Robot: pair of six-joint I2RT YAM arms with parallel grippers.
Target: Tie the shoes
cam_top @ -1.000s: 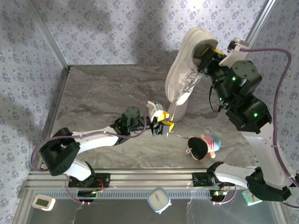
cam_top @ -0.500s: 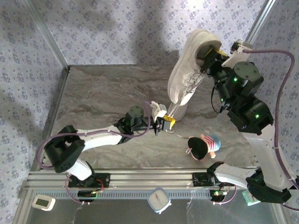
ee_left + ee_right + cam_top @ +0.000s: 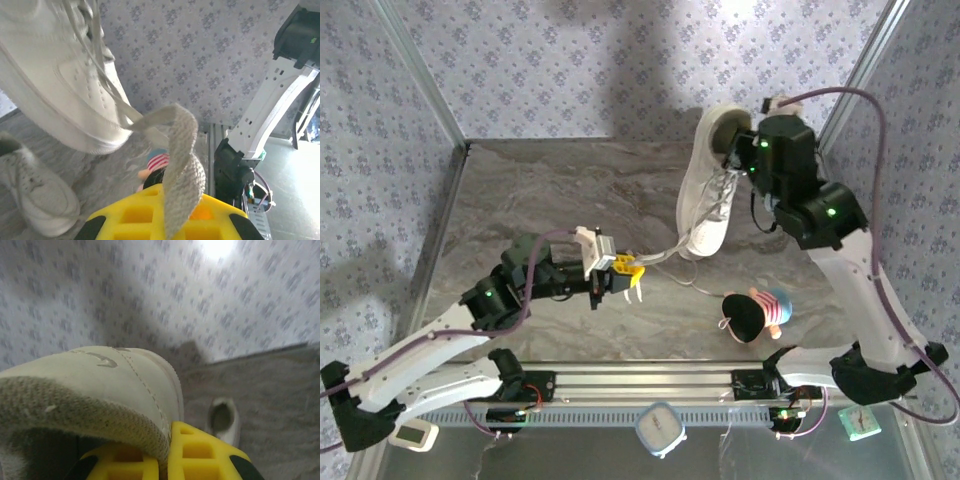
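**Lace hanging slack between the two arms**

The right gripper [image 3: 738,150] is clamped on the heel collar of one white sneaker [image 3: 705,180], holding it heel-up by the table's [image 3: 540,190] far edge, right of middle. The left gripper [image 3: 625,275] pinches that shoe's lace [image 3: 660,253] (a flat white one), which runs leftward from the shoe. The second sneaker [image 3: 30,195] lies on the table below, and a plush toy [image 3: 755,312] sits near the near edge, right of middle
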